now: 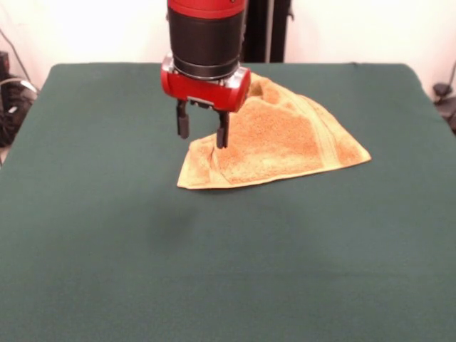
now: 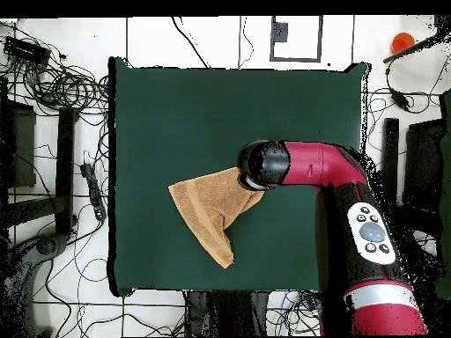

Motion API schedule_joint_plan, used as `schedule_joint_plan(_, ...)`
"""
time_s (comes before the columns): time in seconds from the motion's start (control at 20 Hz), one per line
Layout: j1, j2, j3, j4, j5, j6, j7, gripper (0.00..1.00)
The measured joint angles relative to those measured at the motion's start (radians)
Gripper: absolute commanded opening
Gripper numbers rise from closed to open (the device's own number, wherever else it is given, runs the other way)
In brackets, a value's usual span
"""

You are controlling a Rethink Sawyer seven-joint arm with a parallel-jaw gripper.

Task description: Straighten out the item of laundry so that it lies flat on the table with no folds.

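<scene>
Green-clothed table (image 1: 107, 249) bears a folded golden terry towel (image 1: 285, 142); gripper (image 1: 203, 132), fingers apart, should pinch the left corner low and drag outward.

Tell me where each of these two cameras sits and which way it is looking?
Front view: across the table from the robot, facing it; shows the red and black wrist and the open tool above the folded towel.
Overhead view: above the table, looking straight down; shows the whole red arm reaching from the bottom edge over the towel.
Shared: both show the towel, the green table and the arm's end.
</scene>
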Motion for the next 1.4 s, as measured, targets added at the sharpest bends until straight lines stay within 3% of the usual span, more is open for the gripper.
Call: schedule_joint_plan(1.4,0.068,0.003,0.000,-0.105,0.000,0.020,0.000,1.00)
